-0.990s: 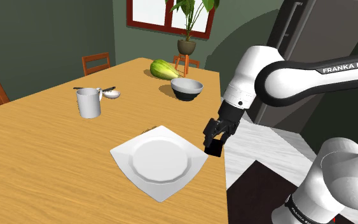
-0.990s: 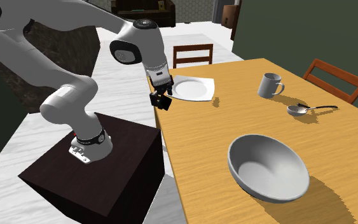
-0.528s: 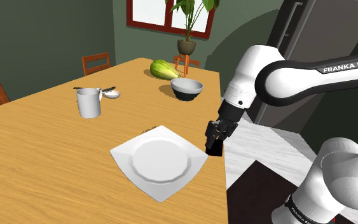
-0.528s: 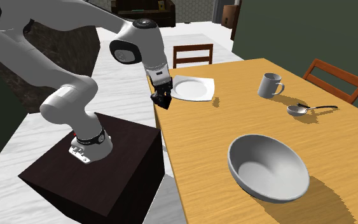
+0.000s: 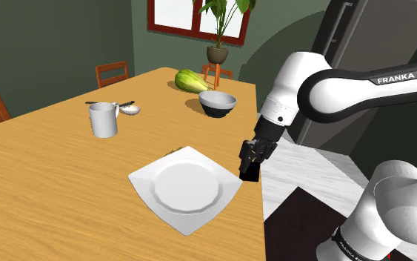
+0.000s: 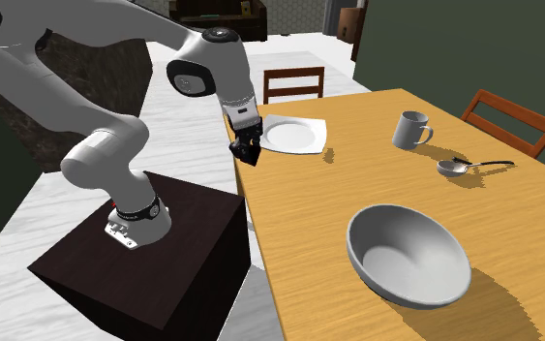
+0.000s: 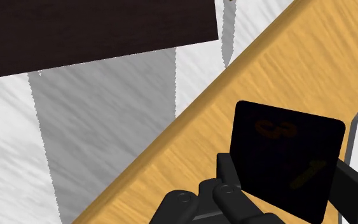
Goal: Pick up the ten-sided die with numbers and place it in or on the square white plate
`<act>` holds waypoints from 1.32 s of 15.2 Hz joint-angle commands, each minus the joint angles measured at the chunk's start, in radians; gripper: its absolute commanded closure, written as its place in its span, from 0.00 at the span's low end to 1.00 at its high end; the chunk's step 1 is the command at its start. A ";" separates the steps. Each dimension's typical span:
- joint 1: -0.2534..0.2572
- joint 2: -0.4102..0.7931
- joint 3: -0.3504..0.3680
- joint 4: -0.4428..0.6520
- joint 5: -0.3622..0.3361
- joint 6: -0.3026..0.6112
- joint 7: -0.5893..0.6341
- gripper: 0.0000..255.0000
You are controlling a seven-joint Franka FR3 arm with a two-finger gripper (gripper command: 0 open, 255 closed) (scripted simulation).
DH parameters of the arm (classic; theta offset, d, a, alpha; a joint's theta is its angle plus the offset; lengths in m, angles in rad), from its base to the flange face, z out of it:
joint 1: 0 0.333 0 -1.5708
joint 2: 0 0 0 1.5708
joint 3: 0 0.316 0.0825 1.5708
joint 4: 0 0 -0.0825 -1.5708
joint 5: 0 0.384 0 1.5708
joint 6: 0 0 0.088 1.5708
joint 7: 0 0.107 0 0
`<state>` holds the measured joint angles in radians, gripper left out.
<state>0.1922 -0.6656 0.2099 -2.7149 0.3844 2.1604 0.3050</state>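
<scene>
A black die [image 7: 285, 153] with faint dark numbers on its faces sits between my fingers, and my gripper [image 7: 292, 188] is shut on it. In the shoulder view the gripper [image 5: 249, 172] is low over the table's near edge, just off the right corner of the square white plate [image 5: 144, 180]. The die there blends into the black fingers. In the second exterior view the gripper [image 6: 245, 152] hangs at the table's edge, left of the plate [image 6: 311, 126].
On the wooden table [image 5: 51, 170] stand a white mug [image 5: 104, 119], a white bowl [image 5: 218, 103], a green vegetable [image 5: 190, 80] and a small dish with a spoon [image 5: 129, 110]. Chairs line the far side. The dark stand [image 6: 164, 262] is below the table's edge.
A second ago the fingers stood open around the die; they have since shut on it. The arm has barely moved.
</scene>
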 commanded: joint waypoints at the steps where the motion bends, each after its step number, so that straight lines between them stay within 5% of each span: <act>1: -0.002 -0.008 -0.002 0.013 -0.006 -0.024 0.005 1.00; 17: -0.019 -0.054 -0.032 0.198 -0.053 -0.251 0.052 1.00; 20: -0.011 0.007 0.006 0.247 -0.041 -0.229 0.090 1.00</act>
<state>0.1784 -0.6814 0.2025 -2.4900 0.3396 1.9268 0.3797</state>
